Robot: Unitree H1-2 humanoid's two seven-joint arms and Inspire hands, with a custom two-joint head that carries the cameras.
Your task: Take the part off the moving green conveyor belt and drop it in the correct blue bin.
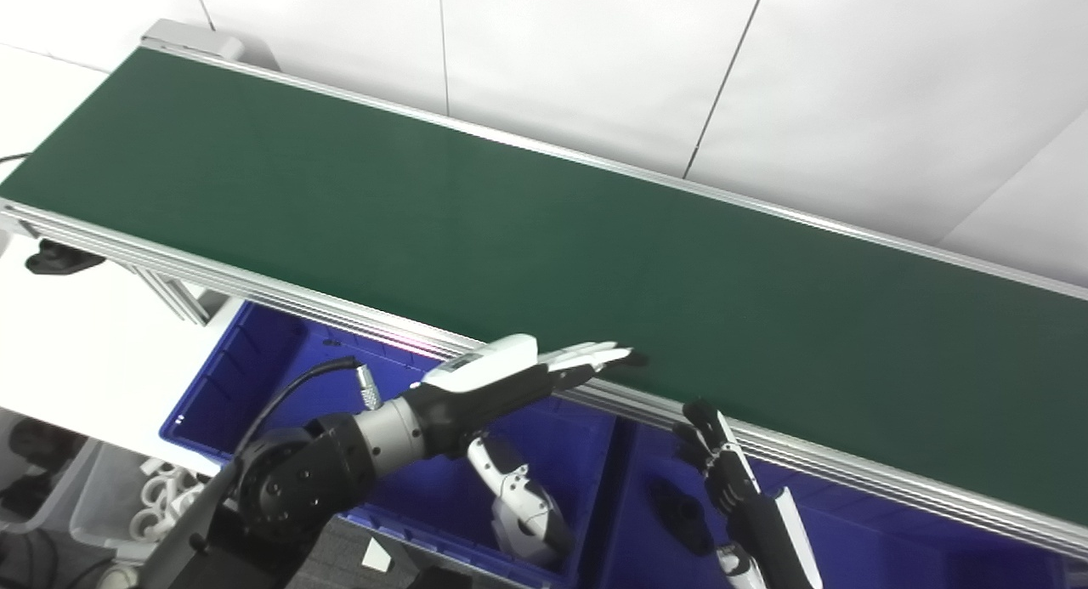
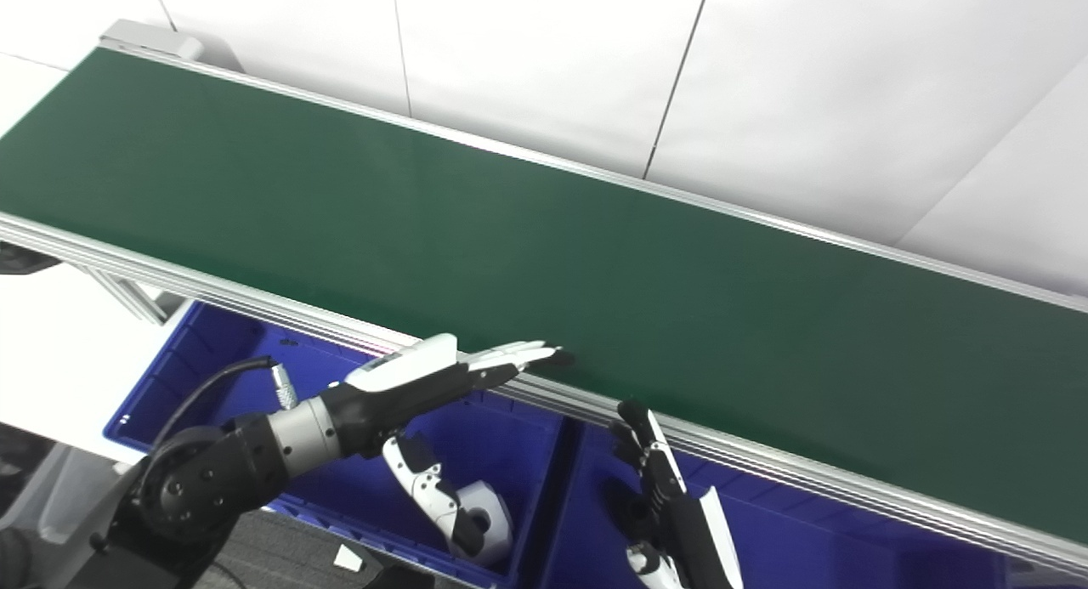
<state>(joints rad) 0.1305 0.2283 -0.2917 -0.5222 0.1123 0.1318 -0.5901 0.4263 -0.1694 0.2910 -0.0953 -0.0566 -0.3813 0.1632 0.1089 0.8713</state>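
The green conveyor belt [image 1: 510, 223] runs from upper left to lower right, and I see no part on it. My left hand [image 1: 510, 372] is open and flat, its fingertips reaching over the belt's near rail, its thumb hanging down over the left blue bin [image 1: 255, 359]. My right hand [image 1: 722, 470] is open with its fingers pointing up, just below the rail and above the right blue bin [image 1: 850, 521]. Neither hand holds anything. A dark shape [image 1: 680, 512] lies in the right bin beside my right hand; I cannot tell whether it is a part or a shadow.
The aluminium rail [image 1: 255, 283] borders the belt's near side, with the two bins directly below it. A clear box of white parts [image 1: 161, 495] stands at the bottom left beside a white table [image 1: 76, 334]. White wall panels [image 1: 595, 62] close off the far side.
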